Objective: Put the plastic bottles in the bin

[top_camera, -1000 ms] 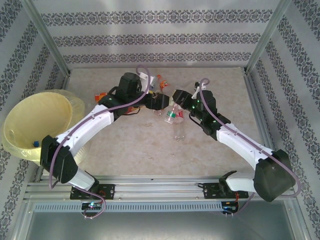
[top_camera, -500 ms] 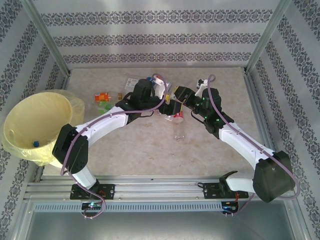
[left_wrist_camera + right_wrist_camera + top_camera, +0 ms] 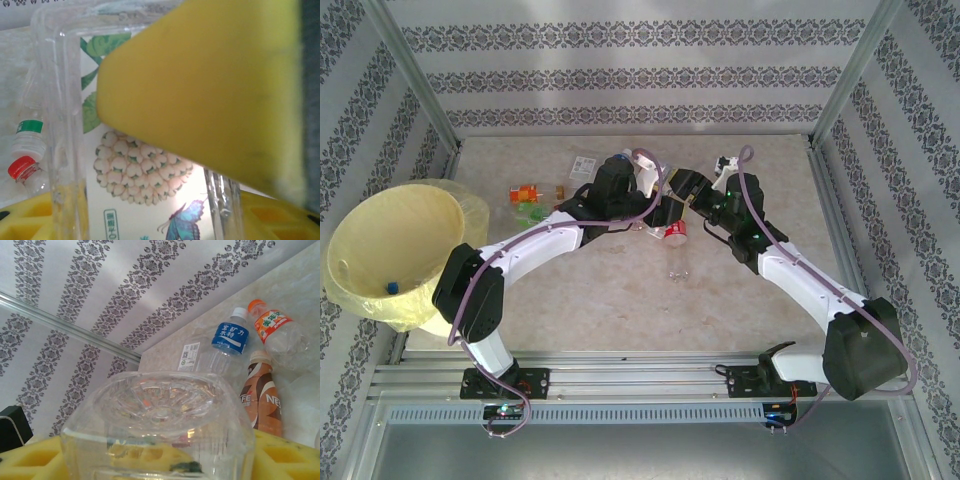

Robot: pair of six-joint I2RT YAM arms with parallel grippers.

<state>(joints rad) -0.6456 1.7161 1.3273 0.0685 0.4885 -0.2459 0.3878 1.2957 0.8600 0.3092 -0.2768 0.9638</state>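
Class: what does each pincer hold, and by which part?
Left pincer: clear bottle, at its labelled body. Right pincer: apparently the same bottle's base end; grip uncertain.

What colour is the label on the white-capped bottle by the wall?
Blue, on the white-capped bottle; clearest in right wrist view.

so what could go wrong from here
1. The clear bottle sits in the left gripper and apparently in the right gripper too; if neither holds firmly, it may drop.
2. The grippers are very close, so they could bump each other or knock the red-labelled bottle just beside them.
3. The bin stands far off at the left: a long carry on which a loose grip could slip.
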